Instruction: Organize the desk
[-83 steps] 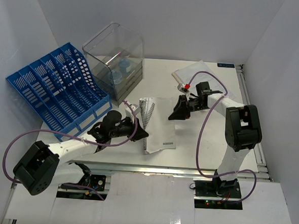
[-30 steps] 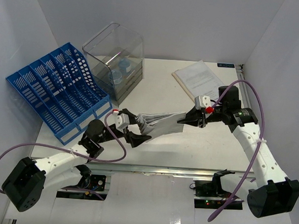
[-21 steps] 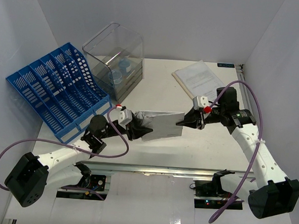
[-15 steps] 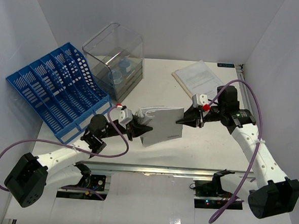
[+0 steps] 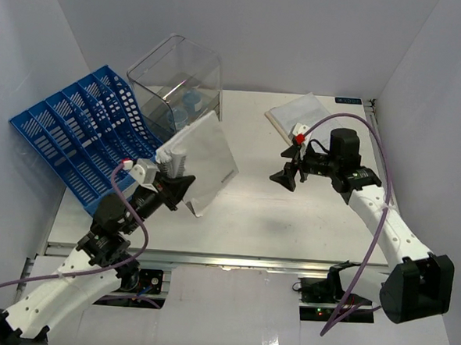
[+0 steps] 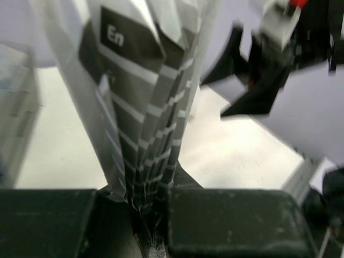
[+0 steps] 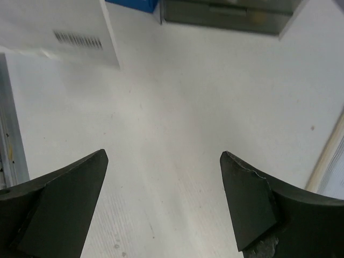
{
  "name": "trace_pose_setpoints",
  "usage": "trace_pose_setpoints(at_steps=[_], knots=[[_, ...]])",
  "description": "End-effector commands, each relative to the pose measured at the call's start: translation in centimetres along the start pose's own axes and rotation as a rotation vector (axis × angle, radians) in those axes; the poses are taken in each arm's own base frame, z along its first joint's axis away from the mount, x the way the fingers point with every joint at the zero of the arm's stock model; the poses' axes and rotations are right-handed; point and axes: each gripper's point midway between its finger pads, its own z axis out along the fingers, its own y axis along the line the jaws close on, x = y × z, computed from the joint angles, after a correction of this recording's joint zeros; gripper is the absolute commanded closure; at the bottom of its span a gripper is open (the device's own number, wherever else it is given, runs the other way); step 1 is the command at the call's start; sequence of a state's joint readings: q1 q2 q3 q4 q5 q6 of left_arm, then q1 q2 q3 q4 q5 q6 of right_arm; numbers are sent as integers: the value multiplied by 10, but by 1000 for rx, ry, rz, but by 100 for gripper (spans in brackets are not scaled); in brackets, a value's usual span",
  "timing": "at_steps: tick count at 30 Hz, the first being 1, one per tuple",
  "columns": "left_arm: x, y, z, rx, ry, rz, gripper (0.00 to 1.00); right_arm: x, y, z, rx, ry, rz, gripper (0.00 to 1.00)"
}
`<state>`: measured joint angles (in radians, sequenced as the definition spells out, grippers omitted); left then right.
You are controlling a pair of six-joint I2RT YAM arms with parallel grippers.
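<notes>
My left gripper (image 6: 149,201) is clamped on the booklet (image 5: 205,157) at its fanned lower edge, holding it tilted above the desk (image 5: 290,223). I judge the loose pages may splay and snag the blue file rack (image 5: 76,140). My right gripper (image 7: 164,199) hangs wide apart and empty, so nothing backs up a slip.

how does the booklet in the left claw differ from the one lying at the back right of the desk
The held booklet is up off the desk, tilted, pinched by the left claw; the other booklet lies flat on the desk, ungripped. The held booklet's pages fan apart; the other booklet's lie flat. Both are white printed paper.
</notes>
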<state>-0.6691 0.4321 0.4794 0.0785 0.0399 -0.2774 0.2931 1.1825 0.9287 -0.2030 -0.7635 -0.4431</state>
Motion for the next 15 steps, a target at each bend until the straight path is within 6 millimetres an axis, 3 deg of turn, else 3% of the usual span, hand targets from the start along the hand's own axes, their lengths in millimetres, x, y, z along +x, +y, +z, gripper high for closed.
trace_pose_setpoints(at_steps=[1,2,4,6,10,15], knots=[[-81,44,-29,-369,-121,-62,100,3,-8,4,55,-54,88,3],[-110,42,-35,-392,-176,-81,100,-5,-11,4,67,-94,57,3],[-148,47,-43,-476,-228,-103,100,-6,-9,2,79,-125,52,3],[-163,51,-38,-537,-212,-102,100,-3,-9,1,94,-125,57,4],[-235,49,-45,-627,-314,-132,100,8,-13,1,130,-100,77,4],[-267,81,-39,-917,-300,-9,100,16,-17,1,153,-83,99,4]])
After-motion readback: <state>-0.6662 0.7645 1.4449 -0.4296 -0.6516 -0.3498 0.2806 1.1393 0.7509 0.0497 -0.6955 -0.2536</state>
